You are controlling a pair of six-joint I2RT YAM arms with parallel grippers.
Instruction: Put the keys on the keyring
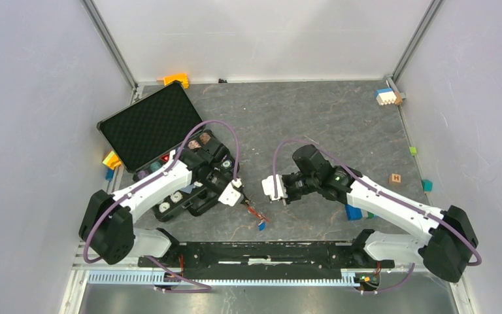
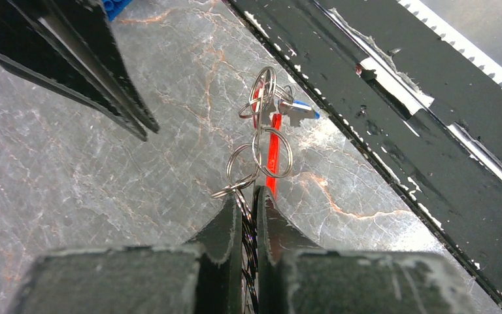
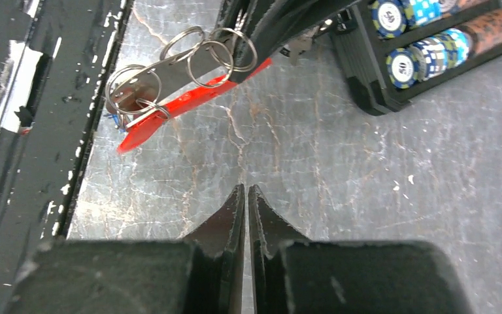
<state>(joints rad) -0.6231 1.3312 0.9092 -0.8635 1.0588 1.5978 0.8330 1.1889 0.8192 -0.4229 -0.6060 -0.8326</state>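
Note:
My left gripper (image 1: pixel 238 195) is shut on the keyring's dark chain-like strap (image 2: pixel 248 243), which runs between its fingers. Several metal rings (image 2: pixel 271 152) and the long red clip (image 2: pixel 274 145) hang from it above the table. The blue-headed key (image 2: pixel 304 110) lies at the far end by a ring. The red-headed key is not clearly told apart from the clip. The bunch also shows in the top view (image 1: pixel 255 214). My right gripper (image 3: pixel 246 190) is shut and empty. It hovers over bare table a little right of the rings (image 3: pixel 204 51) and the clip (image 3: pixel 183 108).
An open black case with a foam lid (image 1: pixel 149 124) and trays of poker chips (image 3: pixel 425 39) stands behind the left arm. A black rail (image 1: pixel 268 252) runs along the near edge. Small coloured blocks (image 1: pixel 386 97) lie at the back and right, one blue (image 1: pixel 353 212) under the right arm.

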